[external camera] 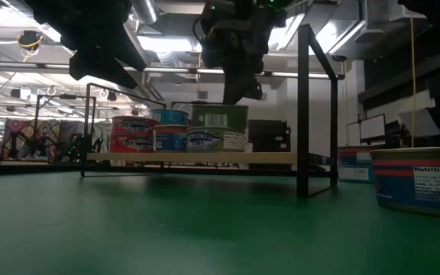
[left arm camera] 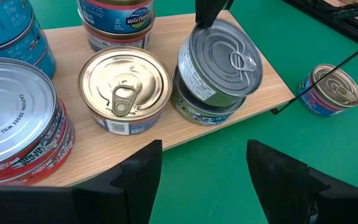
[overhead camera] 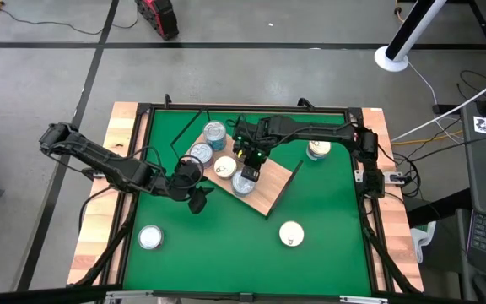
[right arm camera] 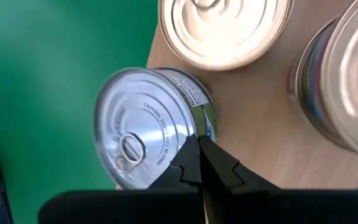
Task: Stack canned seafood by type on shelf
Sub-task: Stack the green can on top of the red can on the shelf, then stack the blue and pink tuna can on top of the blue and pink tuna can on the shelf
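Note:
The shelf (overhead camera: pixel 272 190) lies slanted mid-table and carries several tins. My right gripper (overhead camera: pixel 248 165) is shut over the tin stack at the shelf's near edge: a silver-lidded, green-labelled tin (left arm camera: pixel 222 59) sits slightly off-centre on a second green tin (left arm camera: pixel 197 112). Beside that stack stand a gold-lidded tin (left arm camera: pixel 126 90), a red-labelled stack (left arm camera: pixel 17 124) and blue tins (overhead camera: pixel 215 131). My left gripper (overhead camera: pixel 195 196) is open over the green mat, just off the shelf's near-left edge, touching nothing. My right gripper (right arm camera: pixel 197 142) comes from above, pointing down, with its shut fingertips (right arm camera: pixel 191 158) on the rim of the top tin's lid (right arm camera: pixel 182 134), on the side away from the pull tab. The tin rests upright on the green tin below it.
Loose tins stand on the mat: one near left (overhead camera: pixel 149 237), one near right (overhead camera: pixel 290 233) and one far right (overhead camera: pixel 318 149). Black frame posts (external camera: pixel 304 107) rise around the shelf. Pale wooden rails (overhead camera: pixel 99 228) edge the mat.

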Motion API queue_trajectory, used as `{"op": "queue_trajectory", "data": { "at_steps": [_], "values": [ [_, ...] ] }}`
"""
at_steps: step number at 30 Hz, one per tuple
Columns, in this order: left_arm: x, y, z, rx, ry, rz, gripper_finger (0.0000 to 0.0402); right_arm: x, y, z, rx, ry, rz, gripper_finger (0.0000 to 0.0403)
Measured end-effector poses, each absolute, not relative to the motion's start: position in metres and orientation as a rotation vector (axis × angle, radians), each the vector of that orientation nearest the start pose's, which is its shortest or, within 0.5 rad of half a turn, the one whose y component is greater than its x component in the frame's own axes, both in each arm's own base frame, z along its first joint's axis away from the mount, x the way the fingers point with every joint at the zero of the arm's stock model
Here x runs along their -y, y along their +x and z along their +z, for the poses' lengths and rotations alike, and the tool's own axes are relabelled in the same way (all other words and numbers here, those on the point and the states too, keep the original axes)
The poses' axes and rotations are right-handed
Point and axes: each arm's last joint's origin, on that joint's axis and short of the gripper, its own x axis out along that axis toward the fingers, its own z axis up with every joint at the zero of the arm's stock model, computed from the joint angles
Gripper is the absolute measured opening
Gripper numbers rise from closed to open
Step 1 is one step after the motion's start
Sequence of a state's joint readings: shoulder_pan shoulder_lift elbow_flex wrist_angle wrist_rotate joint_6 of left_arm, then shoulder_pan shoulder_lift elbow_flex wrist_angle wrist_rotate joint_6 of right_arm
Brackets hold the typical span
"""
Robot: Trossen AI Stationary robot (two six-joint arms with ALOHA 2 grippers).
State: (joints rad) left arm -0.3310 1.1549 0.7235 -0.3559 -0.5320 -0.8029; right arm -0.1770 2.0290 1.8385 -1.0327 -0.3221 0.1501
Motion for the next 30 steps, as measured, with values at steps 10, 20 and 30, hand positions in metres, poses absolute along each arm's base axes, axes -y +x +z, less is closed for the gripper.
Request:
{"op": "queue_trajectory", "data": {
  "at_steps": [10,20,30],
  "values": [
    [0.0604,0.2187,0.2314,-0.588,-0.435,0.454,0.0227,0.0656,0.4172,0.257,-1.225,0.433,0.023,0.0001],
    [0.0603,0.2187,0.2314,-0.588,-0.435,0.454,0.0227,0.0656,0.4167,0.2568,-1.23,0.433,0.02,0.0035],
    [0.0603,0.2187,0.2314,-0.587,-0.436,0.454,0.0227,0.0667,0.4162,0.2567,-1.235,0.428,0.01,0.0122]
  ]
}}
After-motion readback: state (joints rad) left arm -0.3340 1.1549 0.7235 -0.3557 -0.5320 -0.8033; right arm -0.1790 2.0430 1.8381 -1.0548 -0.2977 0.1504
